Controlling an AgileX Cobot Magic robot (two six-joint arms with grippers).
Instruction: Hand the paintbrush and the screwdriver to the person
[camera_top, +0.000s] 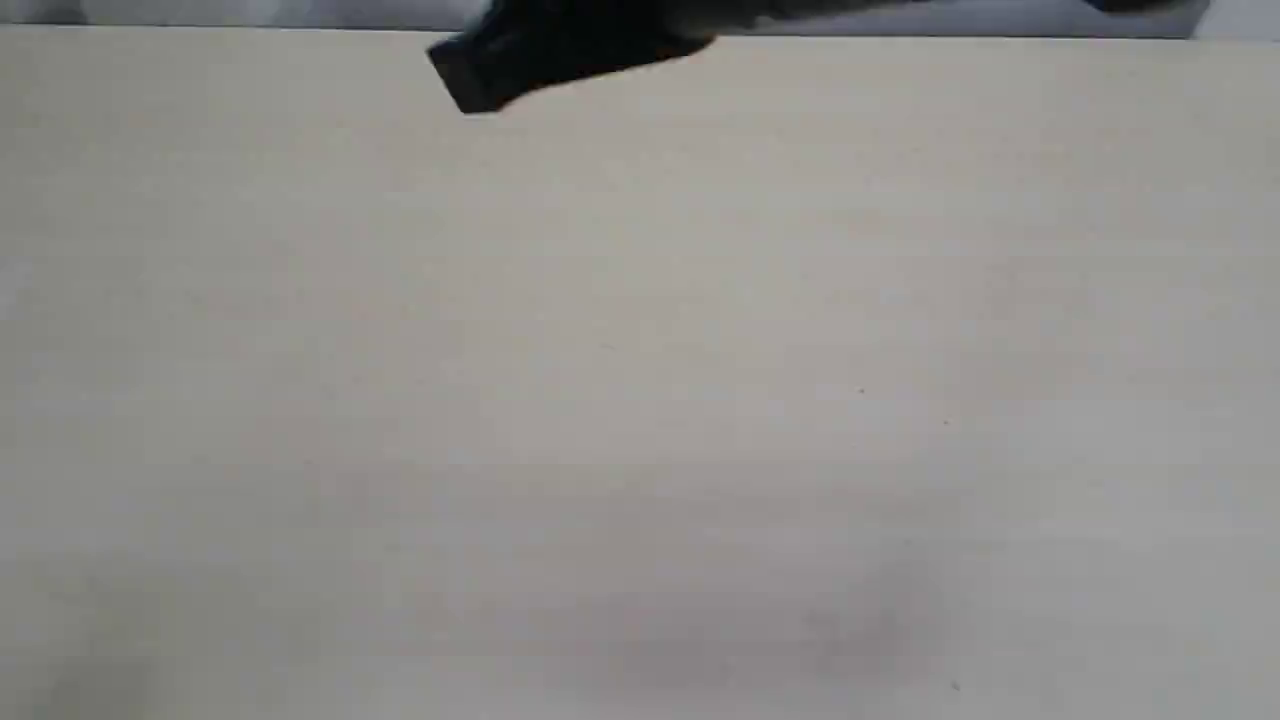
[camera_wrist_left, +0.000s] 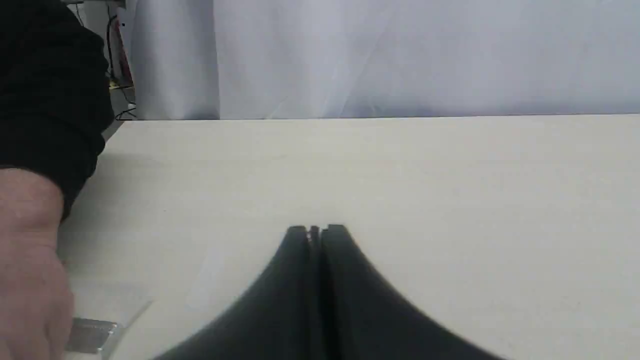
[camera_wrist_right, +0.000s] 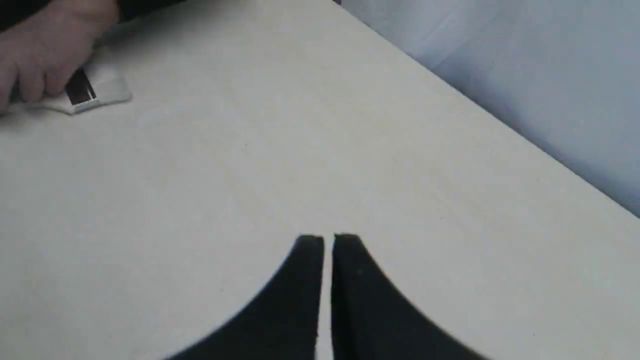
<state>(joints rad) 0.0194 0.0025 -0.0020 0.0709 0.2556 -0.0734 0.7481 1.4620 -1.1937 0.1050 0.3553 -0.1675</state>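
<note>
Two grippers are sitting nearest the cameras, both well above the table (camera_top: 640, 400) and both carrying nothing. The left gripper (camera_wrist_left: 315, 230) is showing its fingers pressed together with no gap, and the right gripper (camera_wrist_right: 327, 239) is showing its fingers all but together, only a thin slit of table between them. Beyond them the pale tabletop is lying bare through its middle. Farther out, the paintbrush (camera_wrist_right: 97, 92) is lying flat on the table, well apart from either gripper, its whitish bristles (camera_wrist_right: 112, 87) pointing away from the person's hand (camera_wrist_right: 45, 55). That hand is resting over the handle end, so the handle itself is hidden. The left wrist view is catching the silver ferrule (camera_wrist_left: 92, 334) just beside the same hand, with a dark sleeve (camera_wrist_left: 50, 90) above it. In the exterior view a dark blurred shape (camera_top: 560, 55) is reaching in along the far edge, left of middle, probably part of a gripper, though the blur is preventing certainty. The screwdriver is not showing in any view. Judging by this, the hand-over is not under way; the person seems to be setting down or adjusting the brush. The next move is calling for waiting until the hand clears, parting one gripper's fingers, and coming down across the handle.
</note>
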